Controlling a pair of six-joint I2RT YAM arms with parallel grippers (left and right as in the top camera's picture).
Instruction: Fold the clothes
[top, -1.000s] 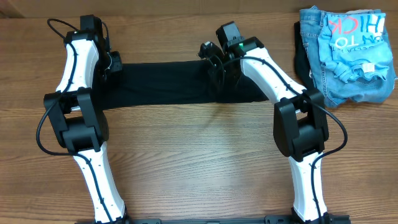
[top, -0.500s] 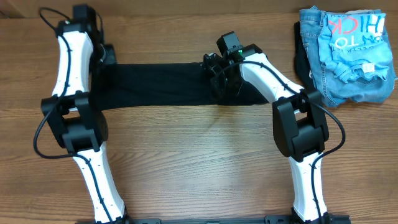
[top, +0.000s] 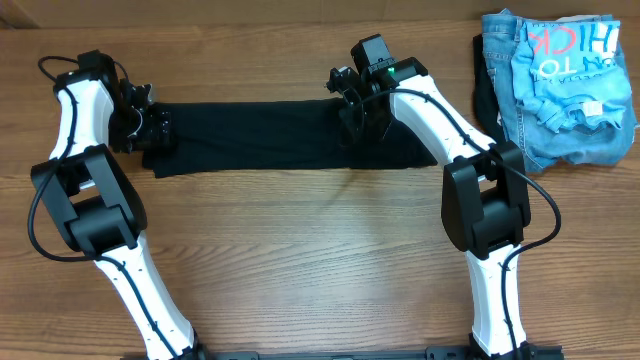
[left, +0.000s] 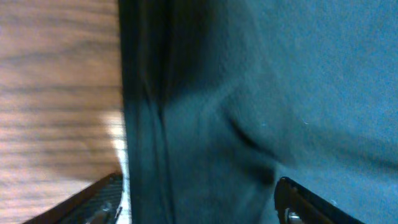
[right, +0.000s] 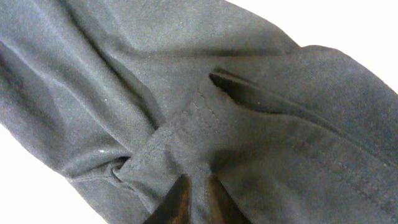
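The clothes (top: 260, 135), a black T-shirt, lie folded into a long flat strip across the back of the wooden table (top: 320, 260). My left gripper (top: 150, 130) hovers at the strip's left end. In the left wrist view my left gripper (left: 202, 199) stands open, its jaws wide apart over the shirt's layered edge (left: 146, 124), clamping nothing. My right gripper (top: 350, 108) sits on the strip's right part. In the right wrist view my right gripper (right: 196, 190) has its fingertips (right: 177, 202) close together, with a small gap between them over the black fabric (right: 199, 124), pinching nothing.
A heap of blue denim jeans (top: 520, 120) with a light blue printed shirt (top: 575, 70) on top lies at the back right corner. A dark cloth edge (top: 484, 95) shows on the heap's left side.
My left gripper opened wider at the shirt's left end and swung out to the left. The right gripper stayed nearly in place on the fabric, its jaws a touch looser.
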